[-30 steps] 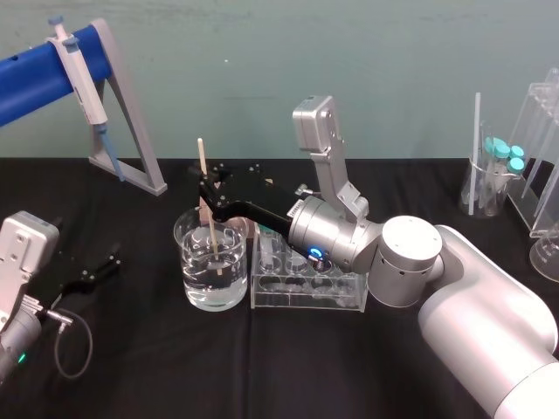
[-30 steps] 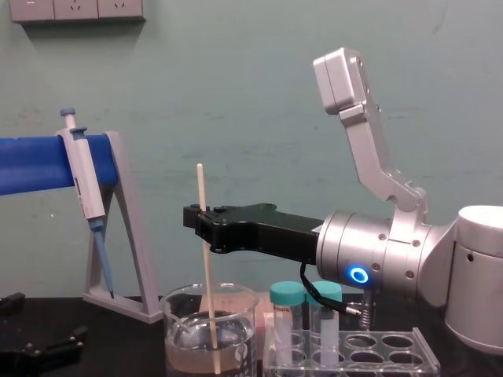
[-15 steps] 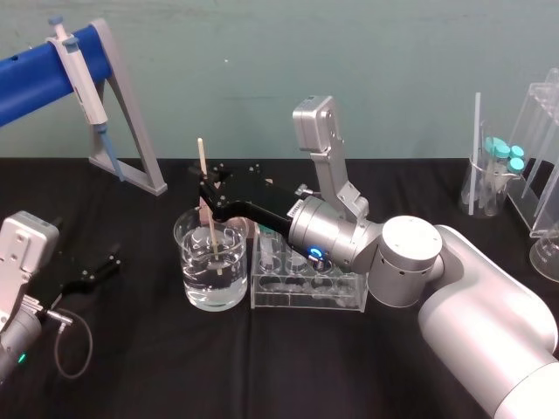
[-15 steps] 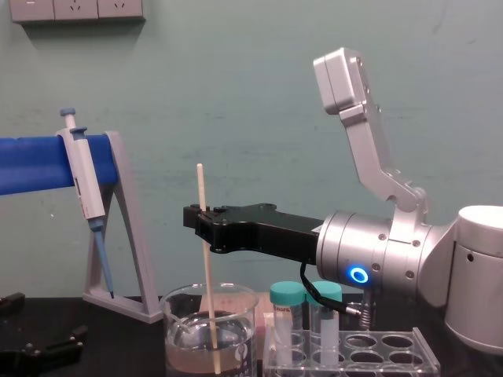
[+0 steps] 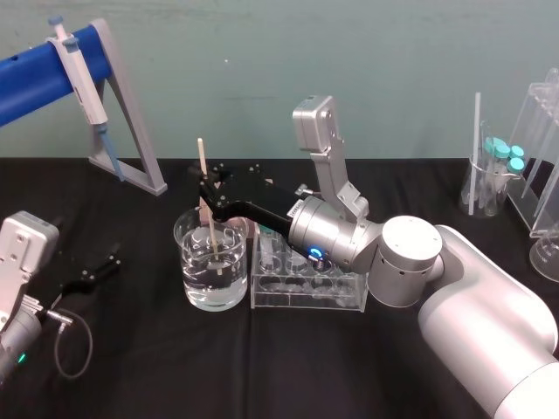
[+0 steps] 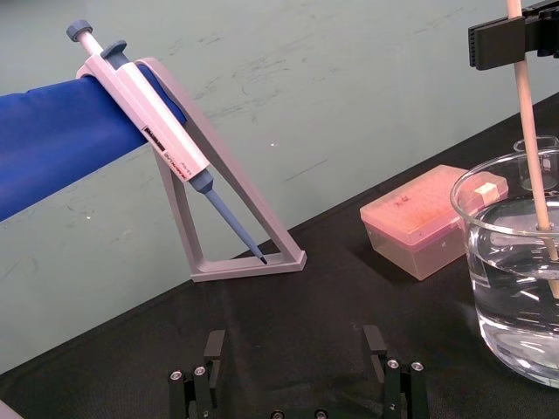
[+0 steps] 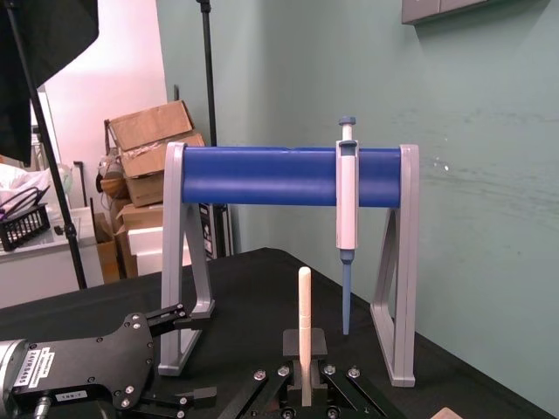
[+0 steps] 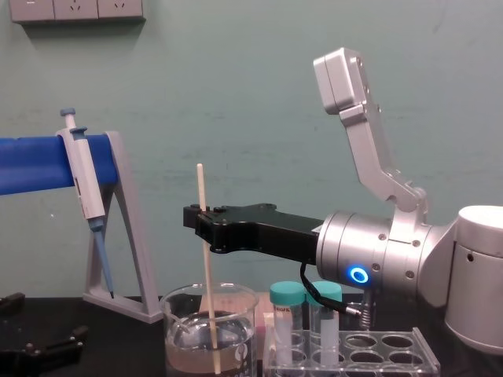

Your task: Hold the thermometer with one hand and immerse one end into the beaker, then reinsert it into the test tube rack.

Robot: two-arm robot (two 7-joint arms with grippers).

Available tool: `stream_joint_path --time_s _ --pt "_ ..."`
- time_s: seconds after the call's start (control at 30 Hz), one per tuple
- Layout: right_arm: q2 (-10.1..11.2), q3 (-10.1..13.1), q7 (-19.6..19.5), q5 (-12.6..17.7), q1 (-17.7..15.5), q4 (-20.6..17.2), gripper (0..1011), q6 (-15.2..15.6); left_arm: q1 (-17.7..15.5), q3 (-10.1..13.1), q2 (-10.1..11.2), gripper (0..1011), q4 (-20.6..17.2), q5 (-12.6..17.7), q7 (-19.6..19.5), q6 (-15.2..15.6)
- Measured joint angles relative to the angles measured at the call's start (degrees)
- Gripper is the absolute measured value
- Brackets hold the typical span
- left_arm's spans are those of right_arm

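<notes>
The thermometer point(image 5: 208, 214), a thin cream rod, stands almost upright with its lower end sunk in the liquid of the beaker point(image 5: 192, 281). My right gripper point(image 5: 210, 197) is shut on the rod's upper part, well above the beaker's rim. The chest view shows the same grip: the black jaws of the right gripper point(image 8: 201, 228) clamp the thermometer point(image 8: 206, 267) over the beaker point(image 8: 179, 339). The test tube rack point(image 5: 306, 295) sits right of the beaker, with two teal-capped tubes point(image 8: 288, 314) in it. My left gripper point(image 6: 295, 346) rests open on the table at the near left, holding nothing.
A grey pipette stand point(image 5: 131, 131) with a blue bar and a hanging pipette point(image 5: 80, 70) stands at the back left. A pink tip box point(image 6: 428, 220) lies behind the beaker. Glassware with teal-capped tubes point(image 5: 500, 175) is at the far right.
</notes>
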Motion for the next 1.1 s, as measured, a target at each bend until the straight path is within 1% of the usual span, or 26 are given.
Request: stream_joint_path --time_s 1.1 --pt "0.0 0.0 0.0 0.0 0.0 0.0 53 0.0 0.0 0.0 0.0 1004 0.0 0.0 0.0 0.0"
